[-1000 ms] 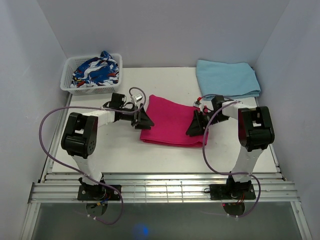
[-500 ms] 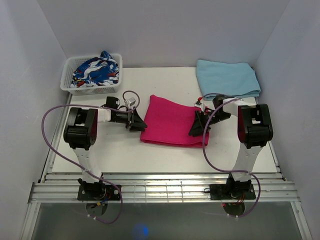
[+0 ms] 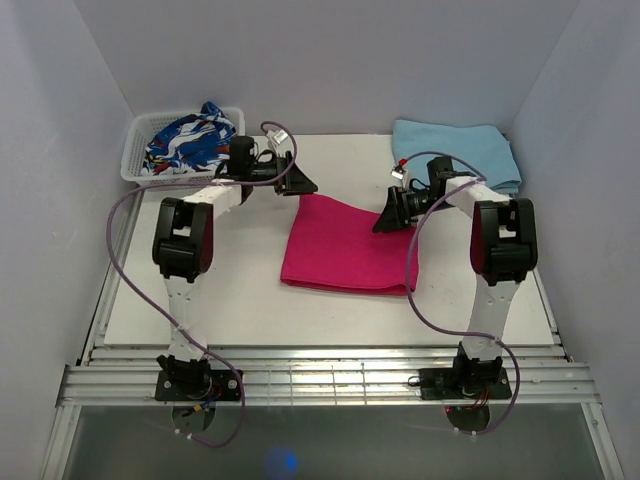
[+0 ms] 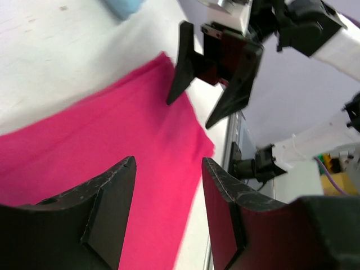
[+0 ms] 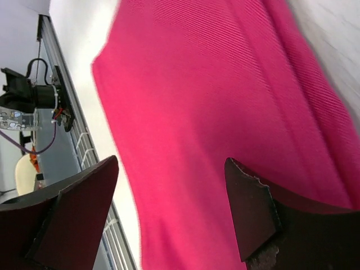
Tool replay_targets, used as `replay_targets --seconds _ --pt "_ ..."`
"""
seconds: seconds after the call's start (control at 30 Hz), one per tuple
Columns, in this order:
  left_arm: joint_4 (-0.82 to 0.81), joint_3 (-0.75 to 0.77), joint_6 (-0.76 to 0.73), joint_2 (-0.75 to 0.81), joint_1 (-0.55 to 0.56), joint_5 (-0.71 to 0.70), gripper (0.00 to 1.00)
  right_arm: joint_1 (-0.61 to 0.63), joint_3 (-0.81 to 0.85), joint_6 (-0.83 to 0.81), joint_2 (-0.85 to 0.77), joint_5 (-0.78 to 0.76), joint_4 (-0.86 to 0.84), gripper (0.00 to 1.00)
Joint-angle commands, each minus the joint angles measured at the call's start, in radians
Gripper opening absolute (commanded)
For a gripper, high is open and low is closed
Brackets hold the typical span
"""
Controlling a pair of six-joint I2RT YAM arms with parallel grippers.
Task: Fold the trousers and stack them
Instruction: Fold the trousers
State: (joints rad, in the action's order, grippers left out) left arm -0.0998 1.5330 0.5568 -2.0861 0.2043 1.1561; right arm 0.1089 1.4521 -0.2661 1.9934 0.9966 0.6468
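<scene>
The magenta-pink trousers [image 3: 345,245] lie folded into a flat rectangle in the middle of the white table. They fill the left wrist view [image 4: 101,140] and the right wrist view [image 5: 225,107]. My left gripper [image 3: 303,184] is open and empty, just off the trousers' far left corner. My right gripper [image 3: 386,219] is open and empty over the trousers' far right corner. In the left wrist view my gripper [image 4: 169,169] looks across the cloth at the right gripper [image 4: 216,84]. In the right wrist view my gripper [image 5: 171,174] hangs above the pink fabric.
A white basket [image 3: 150,175] with a blue-white-red patterned garment [image 3: 190,135] stands at the back left. A folded light blue cloth [image 3: 455,155] lies at the back right. Purple cables loop from both arms. A metal rail [image 3: 320,380] runs along the near edge.
Both grippers have lifted off the trousers' side edges and moved toward the far corners. The left arm swung back toward the basket. The trousers lie still.
</scene>
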Motion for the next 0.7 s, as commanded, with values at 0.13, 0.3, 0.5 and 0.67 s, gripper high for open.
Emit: replay_targets --seconds 0.13,0.3,0.5,0.67 --pt "-0.113 0.061 0.138 -0.264 0.007 -0.059 0.58 -0.015 0.062 0.042 0.231 -0.075 -0.116 0.8" --pt "0.018 0.183 -0.048 -0.232 -0.002 -0.105 0.62 -0.015 0.158 0.045 0.226 -0.081 -0.078 0.8" --pt "0.431 0.236 -0.636 0.001 0.032 -0.383 0.86 -0.037 0.122 0.117 -0.045 -0.012 -0.052 0.84" --pt "0.378 -0.115 -1.043 0.338 0.203 -0.564 0.89 -0.13 -0.086 0.208 -0.306 -0.059 -0.107 0.9"
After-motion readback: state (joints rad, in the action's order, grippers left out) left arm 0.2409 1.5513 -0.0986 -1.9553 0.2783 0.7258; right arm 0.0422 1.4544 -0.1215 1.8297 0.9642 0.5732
